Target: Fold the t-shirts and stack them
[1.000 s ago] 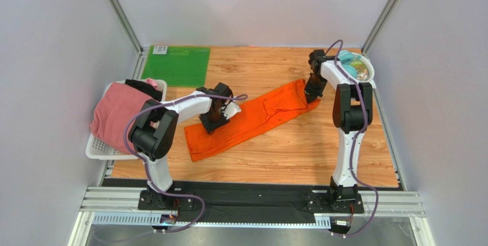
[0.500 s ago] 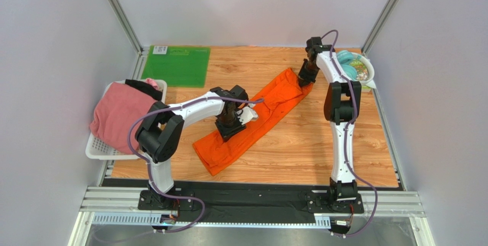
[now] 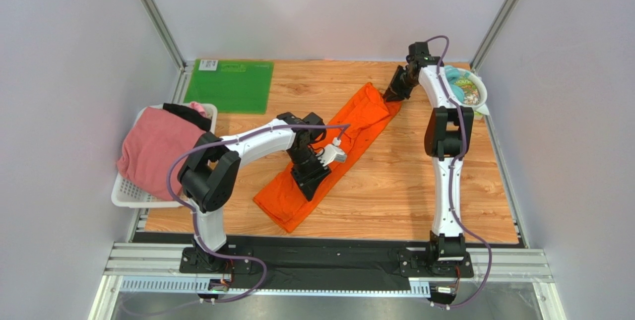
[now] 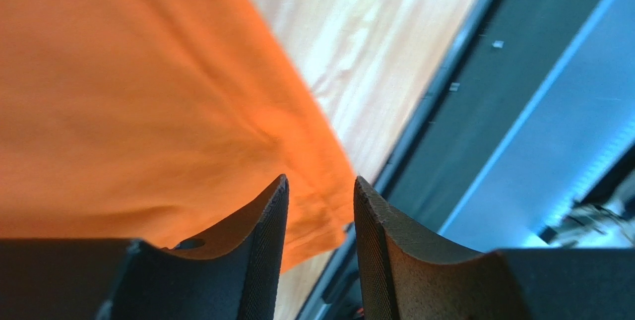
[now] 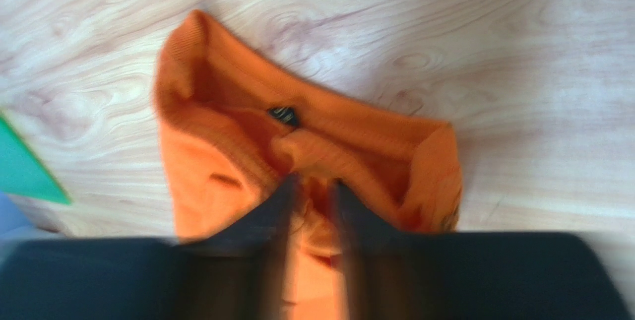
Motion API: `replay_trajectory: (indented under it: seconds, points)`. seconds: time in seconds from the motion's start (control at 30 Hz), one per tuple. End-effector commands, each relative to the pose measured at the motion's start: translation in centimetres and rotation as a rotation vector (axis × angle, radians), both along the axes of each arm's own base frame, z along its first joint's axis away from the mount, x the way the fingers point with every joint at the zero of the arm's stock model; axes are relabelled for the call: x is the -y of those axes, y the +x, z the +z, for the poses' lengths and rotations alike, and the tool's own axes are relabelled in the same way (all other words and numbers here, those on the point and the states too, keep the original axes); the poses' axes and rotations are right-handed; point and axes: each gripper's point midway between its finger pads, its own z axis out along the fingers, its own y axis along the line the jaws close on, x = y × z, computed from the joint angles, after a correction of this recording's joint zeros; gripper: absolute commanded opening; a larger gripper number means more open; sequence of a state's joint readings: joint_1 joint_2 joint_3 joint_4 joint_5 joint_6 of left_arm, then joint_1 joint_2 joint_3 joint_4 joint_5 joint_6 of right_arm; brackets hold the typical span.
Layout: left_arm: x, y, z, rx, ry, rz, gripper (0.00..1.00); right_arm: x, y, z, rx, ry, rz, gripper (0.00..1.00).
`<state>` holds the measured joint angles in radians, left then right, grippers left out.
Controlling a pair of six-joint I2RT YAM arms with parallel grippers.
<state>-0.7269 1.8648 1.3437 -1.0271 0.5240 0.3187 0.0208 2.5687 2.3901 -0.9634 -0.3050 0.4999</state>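
Both pincers down at the orange t-shirt (image 3: pixel 367 115): left pincer (image 3: pixel 310 183) on its near half, right pincer (image 3: pixel 388 97) at its far end.

Far left: white basket (image 3: pixel 123 197) at the left edge of the table (image 3: pixel 387 193), sticking out past its side. Inside, pink t-shirt (image 3: pixel 153 149) piled high and spilling over the rim. Black t-shirt (image 3: pixel 186 115) tucked behind it at the far side. Just past the basket, green mat (image 3: pixel 229 85), flat in the far left corner.

Next, left pincer, pointing down at the orange cloth. Seen from the left wrist, left pincer (image 4: pixel 319 182) with fingers (image 4: pixel 261 238) partly spread and nothing caught in the gap. Orange t-shirt (image 4: pixel 127 89) right below the tips. Cannot tell if touching.

In the middle, orange t-shirt folded into one long strip, flat on the table. Slanted from near the front edge up toward the far right, collar at the far end.

Then right pincer, low at that collar. Seen from the right wrist, right pincer (image 5: pixel 313 184) blurry, fingers (image 5: pixel 272 219) a little apart. Tips right at the collar of the orange t-shirt (image 5: pixel 216 156), small dark tag (image 5: pixel 283 115) just ahead. Too blurry to tell if pinching the cloth or only close to it.

Far right: white bowl (image 3: pixel 483 95) in the far corner, small bright bits inside, just beside the right arm.
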Motion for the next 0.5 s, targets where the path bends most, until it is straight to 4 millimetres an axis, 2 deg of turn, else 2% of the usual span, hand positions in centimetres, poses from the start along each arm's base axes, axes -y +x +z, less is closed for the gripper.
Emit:
replay_trajectory:
  seconds: [0.0, 0.03, 0.07, 0.1, 0.13, 0.17, 0.2, 0.23, 0.27, 0.3, 0.33, 0.4, 0.43, 0.47]
  points:
    - [2.1, -1.0, 4.9, -0.033, -0.150, -0.017, 0.43, -0.4, 1.7, 12.3, 0.289, 0.001, 0.035, 0.47]
    - [1.9, -0.2, 5.6, -0.008, -0.159, 0.004, 0.43, -0.3, 1.1, 14.6, 0.318, -0.001, 0.032, 0.60]
    - [2.0, 0.8, 7.7, 0.062, -0.199, 0.019, 0.43, -0.4, 0.7, 15.7, 0.329, 0.001, 0.035, 0.71]
    - [1.9, 1.7, 8.7, 0.096, -0.217, 0.052, 0.43, -0.6, 0.2, 16.5, 0.336, -0.002, 0.035, 0.79]
    - [1.2, 3.2, 9.6, 0.141, -0.227, 0.101, 0.44, -1.0, -1.1, 18.1, 0.347, -0.003, 0.043, 0.90]
    - [0.5, 5.1, 10.9, 0.245, -0.225, 0.146, 0.44, -1.3, -1.7, 18.5, 0.348, 0.001, 0.048, 0.95]
    - [-0.2, 6.2, 11.4, 0.287, -0.218, 0.188, 0.44, -2.2, -2.6, 19.3, 0.355, 0.009, 0.066, 1.00]
    - [-1.4, 7.9, 11.9, 0.338, -0.202, 0.255, 0.44, -3.8, -3.8, 18.2, 0.318, 0.021, 0.099, 1.00]
    - [-2.9, 9.8, 12.1, 0.427, -0.162, 0.316, 0.44, -4.8, -5.1, 19.6, 0.334, 0.035, 0.119, 1.00]
    - [-3.8, 10.6, 12.3, 0.459, -0.151, 0.346, 0.44, -6.1, -6.1, 19.2, 0.317, 0.038, 0.145, 1.00]
    - [-5.3, 11.8, 12.3, 0.483, -0.127, 0.401, 0.44, -8.9, -7.6, 18.8, 0.300, 0.045, 0.200, 1.00]
    - [-7.3, 12.6, 12.5, 0.515, -0.114, 0.458, 0.44, -11.8, -10.9, 16.8, 0.225, 0.066, 0.265, 1.00]
    - [-9.0, 13.1, 12.4, 0.504, -0.110, 0.514, 0.44, -15.1, -12.7, 16.4, 0.219, 0.083, 0.334, 1.00]
    - [-9.5, 13.2, 13.3, 0.510, -0.147, 0.537, 0.44, -16.1, -14.8, 13.8, 0.148, 0.080, 0.362, 1.00]
